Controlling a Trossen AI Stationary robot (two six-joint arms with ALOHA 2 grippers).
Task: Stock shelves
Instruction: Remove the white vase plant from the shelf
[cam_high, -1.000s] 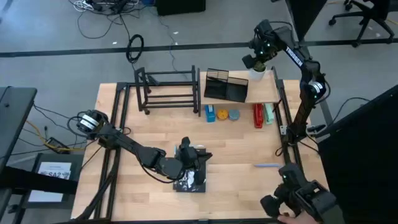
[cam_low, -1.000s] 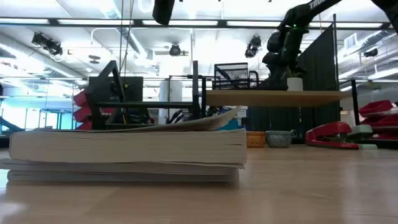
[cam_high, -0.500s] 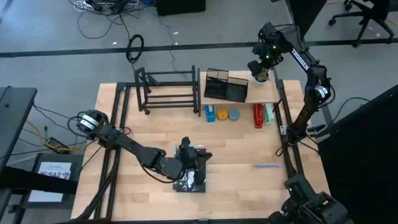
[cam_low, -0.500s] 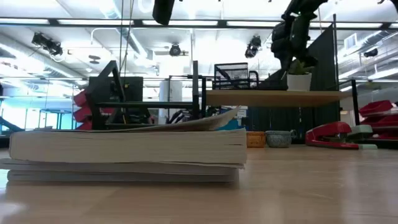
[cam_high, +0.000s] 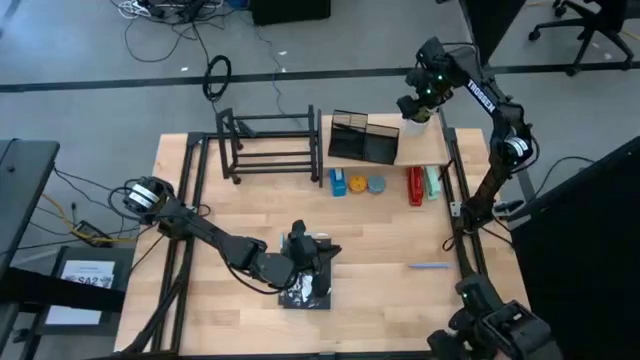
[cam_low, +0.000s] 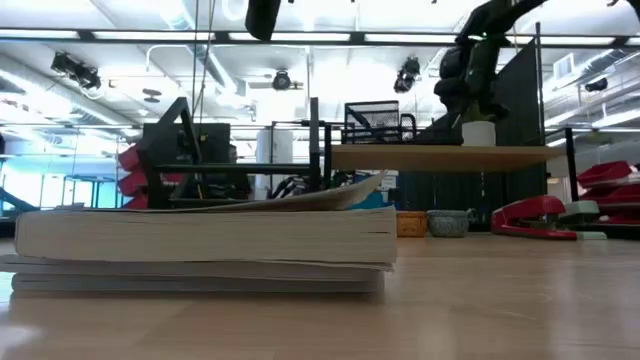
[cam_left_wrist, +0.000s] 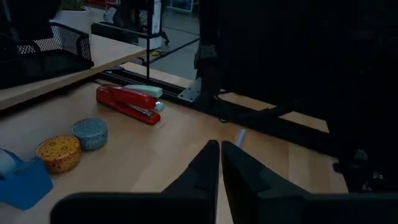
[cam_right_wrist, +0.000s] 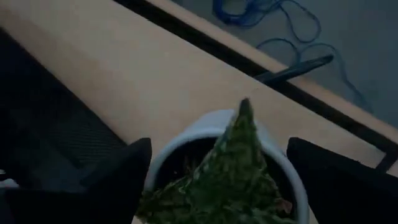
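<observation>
A small green plant in a white pot (cam_right_wrist: 205, 121) stands by its base on the light wooden plank shelf (cam_high: 425, 148) at the table's far right. My right gripper (cam_high: 415, 104) hangs over it, open, one finger (cam_right_wrist: 118, 177) on each side of the pot's rim. The black tube rack (cam_high: 270, 145) stands at the far middle with nothing on it. My left gripper (cam_left_wrist: 219, 168) is shut near the table's front, beside a stack of books (cam_high: 305, 288) lying flat on the table. My right gripper comes at the pot (cam_low: 478, 133) from above, a finger on either side of its rim. I cannot tell whether the fingers touch it. The pot stands upright on the plank.
A black mesh organizer (cam_high: 363, 138) sits on the plank beside the pot. Under the plank lie a blue tape dispenser (cam_high: 340, 183), two round tins (cam_high: 367, 185), a red stapler (cam_high: 415, 186) and a green item (cam_high: 432, 182). A pen (cam_high: 428, 265) lies near the right edge.
My right gripper has risen clear of the plant, shifting a little toward the table's right edge, and has then come down over it again. The pot still stands in the same place on the plank.
</observation>
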